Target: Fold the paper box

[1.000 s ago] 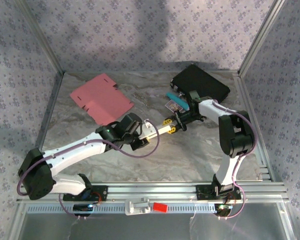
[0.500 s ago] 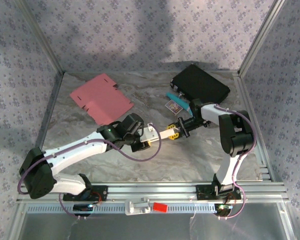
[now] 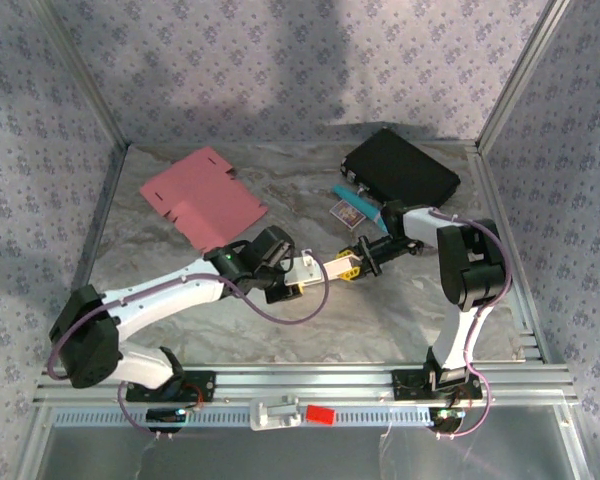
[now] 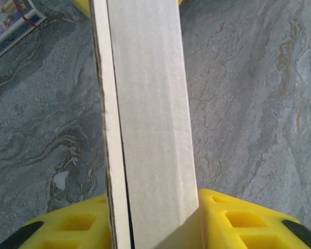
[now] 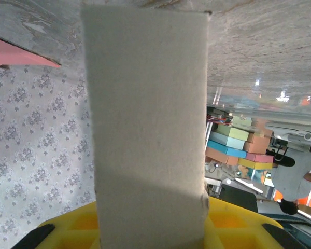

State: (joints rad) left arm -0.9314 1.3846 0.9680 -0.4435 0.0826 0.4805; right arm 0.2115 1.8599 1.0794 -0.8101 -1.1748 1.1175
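A small white paper box hangs just above the marbled table, held end to end between both grippers. My left gripper is shut on its left end. In the left wrist view the box runs up from between the yellow fingers, with a seam along its left edge. My right gripper is shut on the right end. In the right wrist view the box's flat side stands between the yellow fingers.
A flat pink cardboard blank lies at the back left. A black case sits at the back right, with a teal item and a small printed packet in front of it. Metal frame rails edge the table.
The box and both grippers have shifted slightly toward the near edge. The right gripper has come down and slightly right, and the left jaws have narrowed a little on the box.
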